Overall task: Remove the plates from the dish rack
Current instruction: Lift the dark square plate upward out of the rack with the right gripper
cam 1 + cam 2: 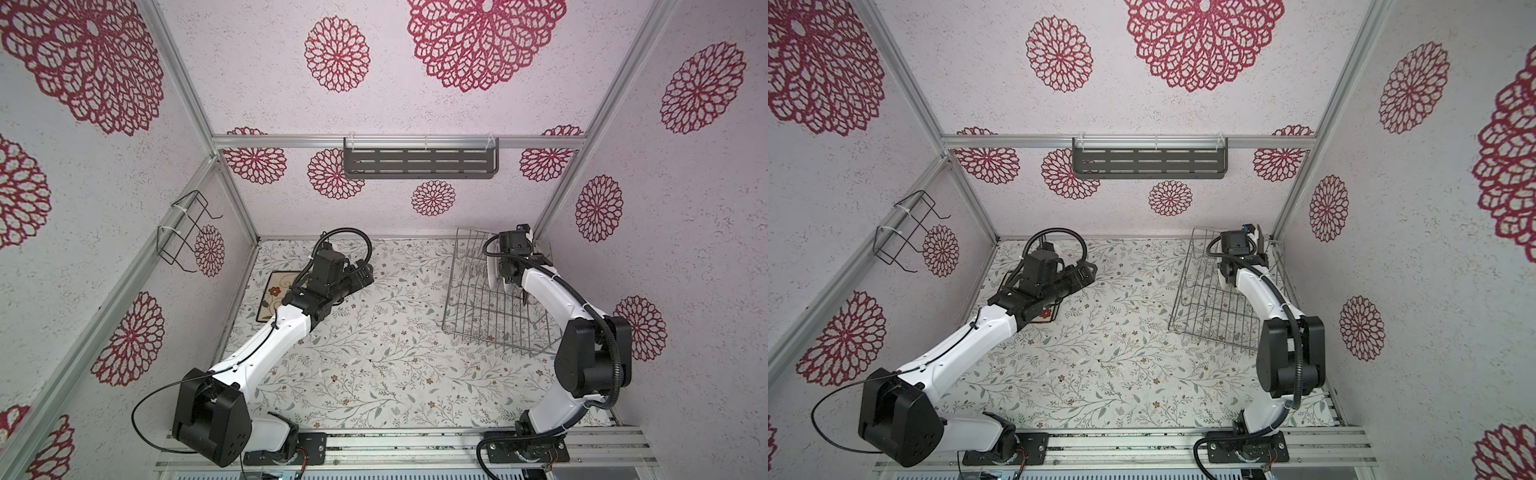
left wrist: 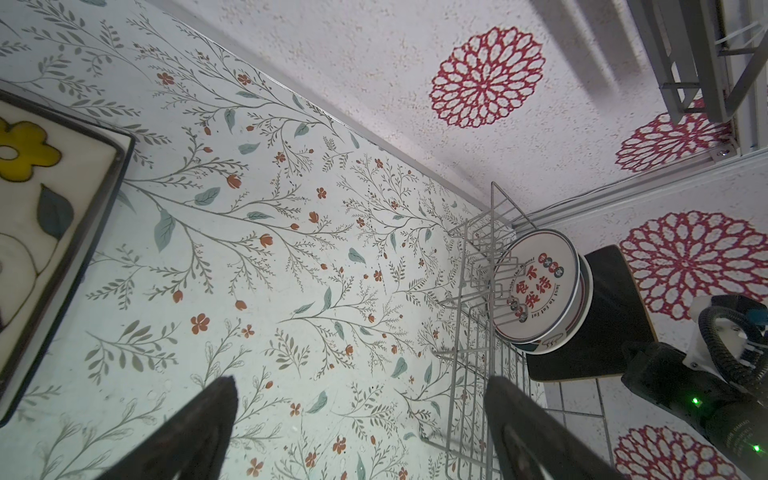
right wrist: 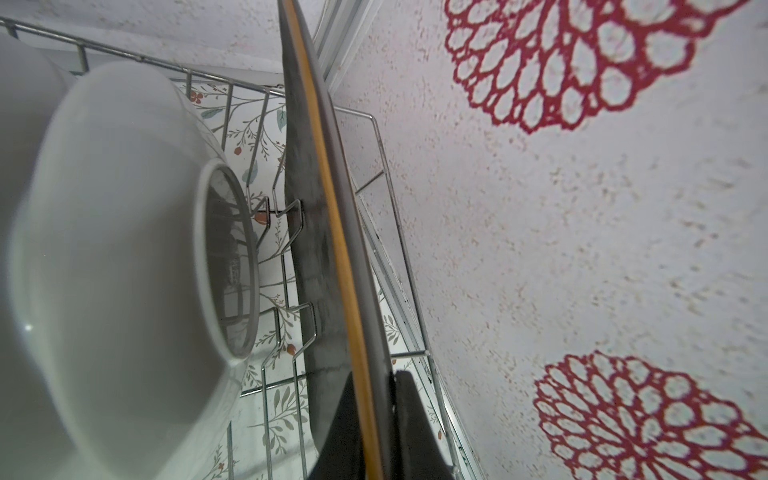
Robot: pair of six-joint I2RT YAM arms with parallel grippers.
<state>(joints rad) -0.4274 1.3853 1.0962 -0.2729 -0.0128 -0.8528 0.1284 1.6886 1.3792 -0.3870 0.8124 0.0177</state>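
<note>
- The right gripper (image 3: 374, 386) is pressed together on the thin edge of the black plate (image 3: 316, 232)
- That plate stands on its edge in the dish rack (image 1: 469, 316), in the row next to the right wall (image 3: 540, 249), with wire prongs (image 3: 293, 208) just beside its face
- Its long edge runs straight out from the gripper, so I think the next move must be a pull up and out along the prongs, not sideways
- The right arm (image 1: 552, 291) is at the rack; the left gripper (image 2: 361, 395) is spread wide, holds nothing and hangs over the bench (image 1: 374, 353), well apart from the rack
- A flower plate (image 2: 41, 199) lies flat on the bench near the left gripper
- The right wrist view shows the pinch, which the arm hides in both top views
- The left wrist view shows round plates (image 2: 536, 286) with red writing standing in the rack; the right wrist view shows only a blurry white back (image 3: 124, 232), maybe theirs
</note>
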